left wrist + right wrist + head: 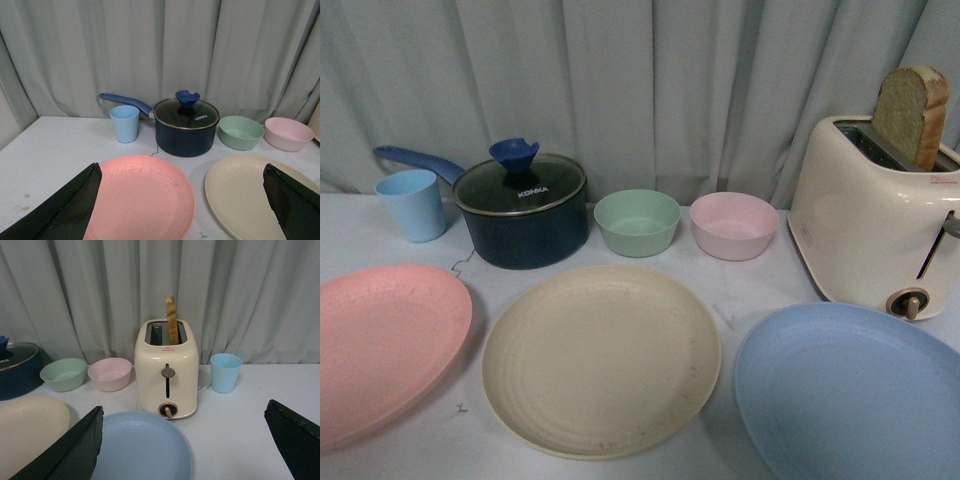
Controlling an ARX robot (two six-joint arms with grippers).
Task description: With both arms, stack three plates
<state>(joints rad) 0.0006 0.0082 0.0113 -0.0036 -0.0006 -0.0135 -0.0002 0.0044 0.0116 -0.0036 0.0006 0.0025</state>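
Two plates partly cropped: pink plate (380, 345), blue plate (850, 395)

Lidded navy saucepan (525, 215), blue cup (412, 204), green bowl (637, 222), pink bowl (733, 225), cream toaster (870, 225) holding bread (912, 113), grey curtain (620, 80)

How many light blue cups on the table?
2. One cup stands beside the handle of the dark blue lidded saucepan, on the robot's left; the other cup stands beside the cream toaster, opposite the small pink bowl, shown only in the right wrist view.
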